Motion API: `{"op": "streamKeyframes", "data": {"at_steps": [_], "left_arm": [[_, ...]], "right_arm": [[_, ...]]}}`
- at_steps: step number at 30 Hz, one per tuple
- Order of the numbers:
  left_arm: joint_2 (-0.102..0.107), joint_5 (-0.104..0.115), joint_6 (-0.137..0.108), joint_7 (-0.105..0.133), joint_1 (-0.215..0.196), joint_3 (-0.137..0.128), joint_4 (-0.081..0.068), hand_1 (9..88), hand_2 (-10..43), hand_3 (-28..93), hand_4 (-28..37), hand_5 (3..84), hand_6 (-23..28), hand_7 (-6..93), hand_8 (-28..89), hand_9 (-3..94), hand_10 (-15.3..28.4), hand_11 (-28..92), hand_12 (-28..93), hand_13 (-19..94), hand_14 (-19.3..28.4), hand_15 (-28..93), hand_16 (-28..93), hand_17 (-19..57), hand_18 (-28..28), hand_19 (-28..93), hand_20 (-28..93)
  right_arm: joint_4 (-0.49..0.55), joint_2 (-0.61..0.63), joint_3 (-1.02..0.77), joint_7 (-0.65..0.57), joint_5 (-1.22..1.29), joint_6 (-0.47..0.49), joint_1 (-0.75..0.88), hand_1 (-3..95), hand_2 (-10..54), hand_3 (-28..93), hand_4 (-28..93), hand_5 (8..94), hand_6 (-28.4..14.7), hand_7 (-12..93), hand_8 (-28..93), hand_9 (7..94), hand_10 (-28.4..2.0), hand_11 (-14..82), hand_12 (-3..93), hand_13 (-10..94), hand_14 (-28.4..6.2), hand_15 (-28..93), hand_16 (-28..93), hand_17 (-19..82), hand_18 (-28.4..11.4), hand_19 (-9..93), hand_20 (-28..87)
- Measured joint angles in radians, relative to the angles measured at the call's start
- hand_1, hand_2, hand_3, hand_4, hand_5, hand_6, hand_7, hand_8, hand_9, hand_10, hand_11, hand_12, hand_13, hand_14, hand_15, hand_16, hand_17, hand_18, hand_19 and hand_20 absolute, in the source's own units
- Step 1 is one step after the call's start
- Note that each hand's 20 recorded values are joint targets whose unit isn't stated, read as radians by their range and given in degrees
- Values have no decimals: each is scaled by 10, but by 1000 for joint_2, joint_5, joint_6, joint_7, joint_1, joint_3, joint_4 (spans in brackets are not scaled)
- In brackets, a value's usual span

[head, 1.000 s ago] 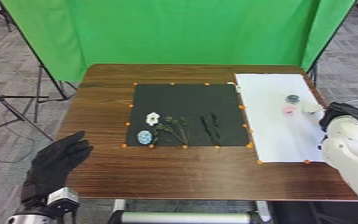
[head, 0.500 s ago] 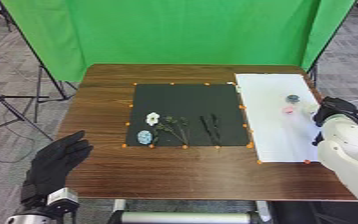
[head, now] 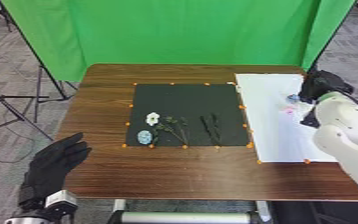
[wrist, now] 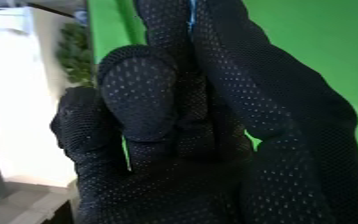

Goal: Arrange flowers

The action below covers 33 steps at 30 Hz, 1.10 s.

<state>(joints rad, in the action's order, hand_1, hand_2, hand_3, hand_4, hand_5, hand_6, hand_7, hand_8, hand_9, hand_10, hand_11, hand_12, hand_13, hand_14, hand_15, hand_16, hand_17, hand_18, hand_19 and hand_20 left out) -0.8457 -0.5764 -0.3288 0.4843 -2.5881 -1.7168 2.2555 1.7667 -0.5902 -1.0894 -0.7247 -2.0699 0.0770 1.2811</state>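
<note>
My right hand (head: 325, 86) is over the right edge of the white sheet (head: 278, 140), beside a blue flower (head: 293, 98) and a pink flower (head: 289, 109). In the right wrist view my right hand (wrist: 184, 165) has several fingers curled toward the palm, with a thin blue sliver (wrist: 192, 15) between the upper fingers; I cannot tell what it is. A white flower (head: 152, 118), a pale blue bloom (head: 145, 137), leafy green stems (head: 181, 131) and dark stems (head: 210, 130) lie on the black mat (head: 184, 100). My left hand (head: 53, 162) is open at the table's left edge.
The brown wooden table (head: 175, 175) surrounds the mat and sheet, and small orange markers line their edges. Behind the table hangs a green backdrop (head: 193, 35). A dark tripod stand (head: 2, 102) is on the floor at the left.
My right hand has moved away from my body along the sheet's right edge, and its forearm now covers the spot where a whitish flower lay. My left hand has hardly moved.
</note>
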Motion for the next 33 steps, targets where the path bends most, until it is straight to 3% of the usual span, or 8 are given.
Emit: {"op": "streamKeyframes", "data": {"at_steps": [10, 22, 29, 33], "left_arm": [[3, 0, -5, 6, -20, -24, 9, 270, 49, 821, -203, 441, 132, 207, -110, 385, 225, 408, 112, 254, 278, 651, -143, -97, 219, 605, 67], [5, 0, -7, 5, -18, -26, 14, 269, 50, 822, -203, 441, 131, 207, -110, 386, 224, 408, 112, 254, 278, 651, -143, -96, 219, 605, 67], [2, -9, -5, -21, 1, -26, 13, 270, 50, 821, -203, 442, 132, 206, -110, 386, 224, 409, 112, 255, 277, 651, -143, -96, 219, 605, 67], [-11, -23, 2, -52, 19, -28, 13, 270, 50, 821, -203, 442, 132, 206, -110, 387, 224, 408, 112, 254, 277, 651, -143, -96, 219, 606, 67]], "right_arm": [[119, -15, 88, 90, 108, -8, -97, 573, -95, 745, -283, 793, 8, 251, 14, 911, -72, 150, 352, 799, -32, 662, 216, 523, -156, 932, 376], [118, -202, 262, 145, 98, -1, -275, 573, -95, 747, -283, 794, 9, 251, 15, 909, -74, 160, 352, 797, -32, 668, 216, 522, -155, 932, 383], [86, -359, 326, 166, 17, 8, -296, 573, -95, 749, -283, 793, 7, 251, 15, 909, -74, 160, 352, 796, -32, 670, 216, 522, -154, 932, 386], [36, -454, 359, 166, -10, 8, -296, 572, -95, 749, -283, 793, 7, 251, 15, 908, -73, 160, 352, 796, -32, 671, 216, 520, -154, 932, 388]]}}
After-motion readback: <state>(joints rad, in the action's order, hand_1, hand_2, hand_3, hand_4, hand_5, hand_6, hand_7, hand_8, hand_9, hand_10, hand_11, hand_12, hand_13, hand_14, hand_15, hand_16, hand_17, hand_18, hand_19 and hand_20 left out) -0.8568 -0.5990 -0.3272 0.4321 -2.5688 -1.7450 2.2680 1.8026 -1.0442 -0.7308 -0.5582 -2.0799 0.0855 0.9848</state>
